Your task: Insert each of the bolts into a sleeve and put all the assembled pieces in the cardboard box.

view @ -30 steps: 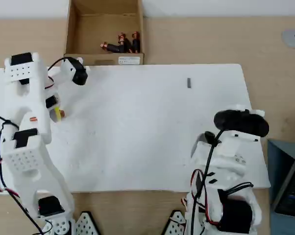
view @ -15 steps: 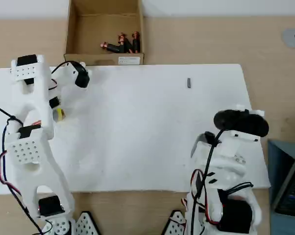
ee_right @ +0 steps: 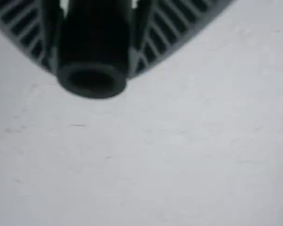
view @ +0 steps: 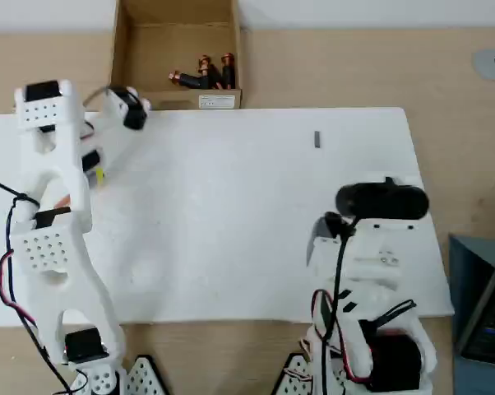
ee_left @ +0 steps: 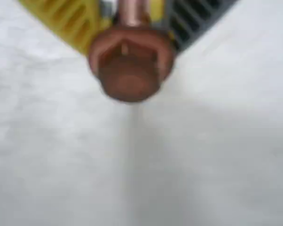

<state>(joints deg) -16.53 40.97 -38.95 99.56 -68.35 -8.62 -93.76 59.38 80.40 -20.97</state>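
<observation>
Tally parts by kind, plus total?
bolt, held: 1
sleeve, held: 1
assembled pieces in box: 3
dark bit on mat, kind unclear: 1
Total: 6

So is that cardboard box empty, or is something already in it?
Not empty. The cardboard box holds a small cluster of copper-and-black pieces lying near one corner.

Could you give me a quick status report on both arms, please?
Left gripper shut on bolt. Right gripper shut on sleeve; not yet joined. Assembled pieces in cardboard box. Small dark piece loose on mat.
</observation>
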